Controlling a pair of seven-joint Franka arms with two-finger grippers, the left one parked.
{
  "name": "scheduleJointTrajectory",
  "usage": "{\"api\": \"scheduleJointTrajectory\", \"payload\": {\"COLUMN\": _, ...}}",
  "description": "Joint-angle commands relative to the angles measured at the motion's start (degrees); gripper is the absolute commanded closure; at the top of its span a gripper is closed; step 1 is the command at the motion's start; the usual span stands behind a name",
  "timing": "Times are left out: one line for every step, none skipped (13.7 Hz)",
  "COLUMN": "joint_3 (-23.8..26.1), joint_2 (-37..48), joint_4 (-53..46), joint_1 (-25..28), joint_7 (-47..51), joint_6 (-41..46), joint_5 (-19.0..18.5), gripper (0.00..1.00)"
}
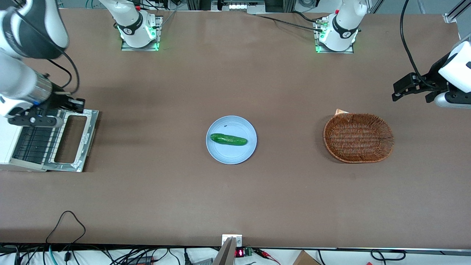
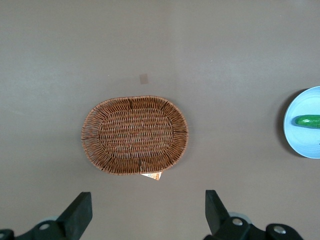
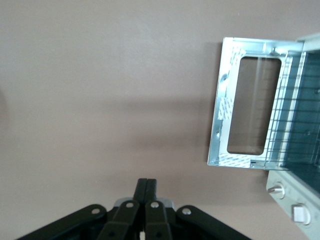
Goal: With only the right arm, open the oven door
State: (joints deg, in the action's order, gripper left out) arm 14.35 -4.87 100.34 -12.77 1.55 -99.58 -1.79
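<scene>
The white toaster oven [image 1: 7, 143] stands at the working arm's end of the table. Its oven door [image 1: 73, 140] lies folded down flat, silver inner frame up, with the table showing through the glass window; the same door [image 3: 250, 105] shows in the right wrist view, with the wire rack [image 3: 292, 120] inside the cavity. My right arm [image 1: 22, 84] hangs over the oven. Its gripper [image 1: 77, 105] sits above the door's edge farther from the front camera. The gripper [image 3: 147, 185] is shut with nothing held, the two fingers pressed together.
A light blue plate [image 1: 220, 154] holding a cucumber [image 1: 228, 139] lies mid-table. A brown wicker basket [image 1: 358, 137] sits toward the parked arm's end. The oven's control knobs [image 3: 287, 200] face the table. Cables run along the table's front edge.
</scene>
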Motion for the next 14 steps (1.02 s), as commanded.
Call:
{"api": "scheduleJointTrajectory", "payload": {"joint_3": -0.1, "joint_2": 1.4, "joint_4": -1.2, "joint_1": -0.9, "joint_7": -3.7, "joint_6": 1.8, "joint_5": 3.1, "gripper": 0.80}}
{"api": "scheduleJointTrajectory", "payload": {"joint_3": 0.0, "joint_2": 1.8, "joint_4": -1.5, "joint_1": -0.9, "joint_7": -3.4, "joint_6": 1.8, "joint_5": 3.2, "gripper": 0.59}}
{"api": "scheduleJointTrajectory", "payload": {"joint_3": 0.1, "joint_2": 1.9, "joint_4": -1.6, "joint_1": -0.9, "joint_7": -3.2, "joint_6": 1.8, "joint_5": 3.1, "gripper": 0.25}}
{"api": "scheduleJointTrajectory", "payload": {"joint_3": 0.2, "joint_2": 1.9, "joint_4": -1.9, "joint_1": -0.9, "joint_7": -3.1, "joint_6": 1.8, "joint_5": 3.0, "gripper": 0.17}}
{"api": "scheduleJointTrajectory", "payload": {"joint_3": 0.2, "joint_2": 1.9, "joint_4": -2.1, "joint_1": -0.9, "joint_7": -3.1, "joint_6": 1.7, "joint_5": 2.8, "gripper": 0.00}}
{"api": "scheduleJointTrajectory", "payload": {"joint_3": 0.2, "joint_2": 1.9, "joint_4": -2.7, "joint_1": -0.9, "joint_7": -3.3, "joint_6": 1.8, "joint_5": 2.7, "gripper": 0.00}}
{"api": "scheduleJointTrajectory", "payload": {"joint_3": 0.2, "joint_2": 1.9, "joint_4": -3.1, "joint_1": -0.9, "joint_7": -3.2, "joint_6": 1.6, "joint_5": 2.5, "gripper": 0.00}}
{"api": "scheduleJointTrajectory", "payload": {"joint_3": 0.4, "joint_2": 2.0, "joint_4": -3.5, "joint_1": -0.9, "joint_7": -3.1, "joint_6": 1.1, "joint_5": 2.3, "gripper": 0.00}}
{"api": "scheduleJointTrajectory", "payload": {"joint_3": 0.5, "joint_2": 2.0, "joint_4": -3.9, "joint_1": -0.9, "joint_7": -3.0, "joint_6": 0.4, "joint_5": 2.4, "gripper": 0.00}}
{"api": "scheduleJointTrajectory", "payload": {"joint_3": 0.5, "joint_2": 2.0, "joint_4": -3.9, "joint_1": -0.9, "joint_7": -3.0, "joint_6": 0.1, "joint_5": 2.4, "gripper": 0.00}}
{"api": "scheduleJointTrajectory", "payload": {"joint_3": 0.5, "joint_2": 2.1, "joint_4": -3.9, "joint_1": -0.9, "joint_7": -2.9, "joint_6": 0.1, "joint_5": 2.7, "gripper": 0.00}}
{"api": "scheduleJointTrajectory", "payload": {"joint_3": 0.3, "joint_2": 2.1, "joint_4": -4.0, "joint_1": -0.9, "joint_7": -2.8, "joint_6": 0.2, "joint_5": 3.1, "gripper": 0.00}}
{"api": "scheduleJointTrajectory", "payload": {"joint_3": 0.2, "joint_2": 2.1, "joint_4": -4.0, "joint_1": -0.9, "joint_7": -2.8, "joint_6": 0.0, "joint_5": 3.1, "gripper": 0.00}}
{"api": "scheduleJointTrajectory", "payload": {"joint_3": 0.2, "joint_2": 2.1, "joint_4": -4.0, "joint_1": -0.9, "joint_7": -3.0, "joint_6": 0.0, "joint_5": 2.8, "gripper": 0.00}}
